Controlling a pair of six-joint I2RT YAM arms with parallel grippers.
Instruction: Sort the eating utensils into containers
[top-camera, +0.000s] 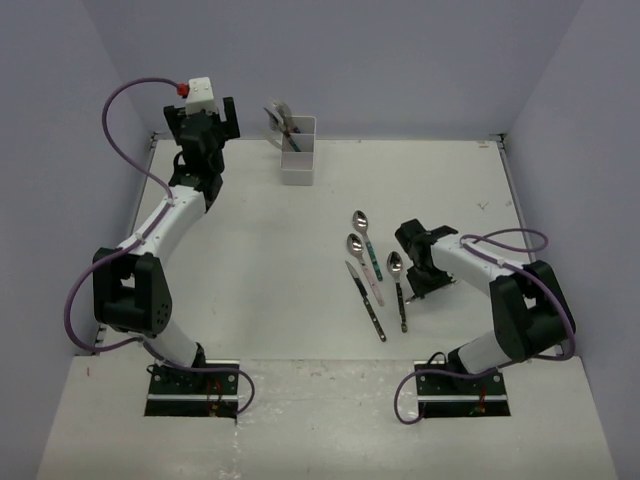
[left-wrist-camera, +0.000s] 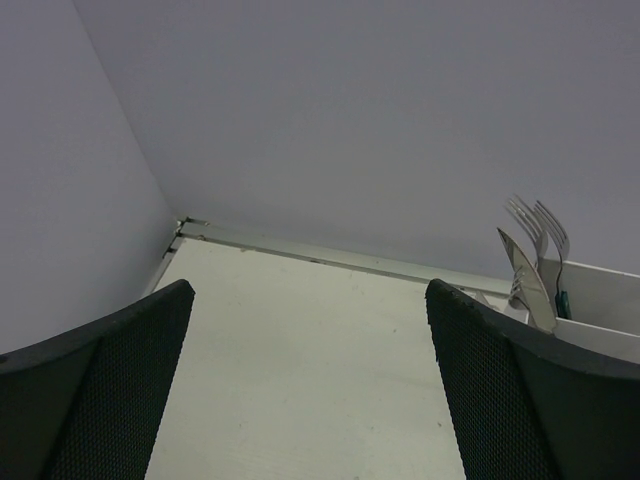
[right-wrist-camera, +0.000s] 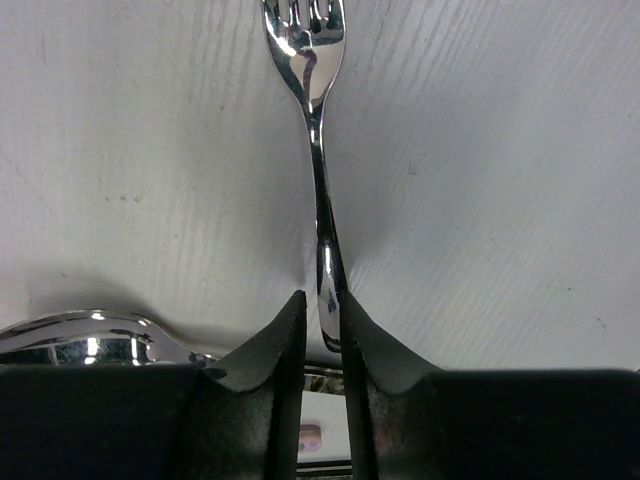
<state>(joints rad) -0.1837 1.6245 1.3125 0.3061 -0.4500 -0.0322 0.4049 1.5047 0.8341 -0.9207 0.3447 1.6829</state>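
Where the overhead camera looked down on the white table (top-camera: 250, 260), the left gripper (top-camera: 222, 122) hung raised near the far left corner, its jaws too foreshortened there to judge. The small white translucent plastic holder (top-camera: 298, 152) stood at the far edge, just right of that gripper, with several shiny utensil heads poking from one compartment, too small to sort. Nearer the right arm lay a teal-handled spoon (top-camera: 368, 243), a pink-handled spoon (top-camera: 366, 270), a dark-handled knife (top-camera: 368, 305) and a black-handled spoon (top-camera: 399, 295), close together and roughly parallel. The right gripper (top-camera: 418, 288) sat low at the table just beside the black-handled spoon, and what it gripped was hidden beneath it. In the left wrist view the left gripper (left-wrist-camera: 308, 295) had its two black fingers (left-wrist-camera: 100, 390) spread wide over bare table, holding nothing; the holder (left-wrist-camera: 600, 300) was cut off at the right edge, with two fork heads (left-wrist-camera: 540, 225) and a knife blade (left-wrist-camera: 525, 270) rising from it. In the right wrist view the right gripper (right-wrist-camera: 322, 320) had its jaws narrowed onto the slim handle of a silver metal fork (right-wrist-camera: 318, 150), whose tines ran off the top edge. A shiny spoon bowl (right-wrist-camera: 80, 335) showed partly at the lower left, and a small pinkish patch between the fingers was unclear.
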